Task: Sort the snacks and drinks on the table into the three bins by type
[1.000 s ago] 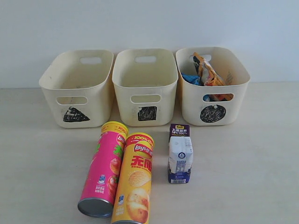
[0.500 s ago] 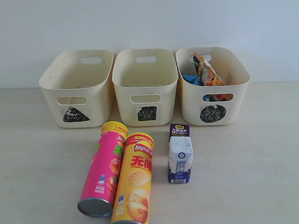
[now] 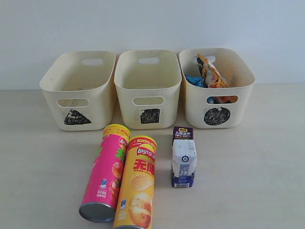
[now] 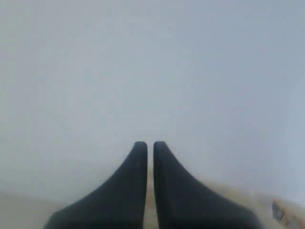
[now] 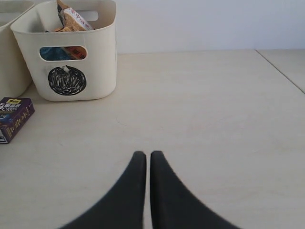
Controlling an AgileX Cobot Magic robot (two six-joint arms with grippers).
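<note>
Three cream bins stand in a row at the back: triangle bin, square bin, circle bin. The orange-tan bag and the blue bag are inside the circle bin. In front lie the pink tube and the yellow tube side by side. The white carton stands to their right; its purple top shows in the right wrist view. Neither gripper appears in the exterior view. My left gripper is shut and empty, facing a blank wall. My right gripper is shut and empty above the table, right of the circle bin.
A pale wooden table carries everything, with a white wall behind the bins. A seam in the table runs at the far right of the right wrist view.
</note>
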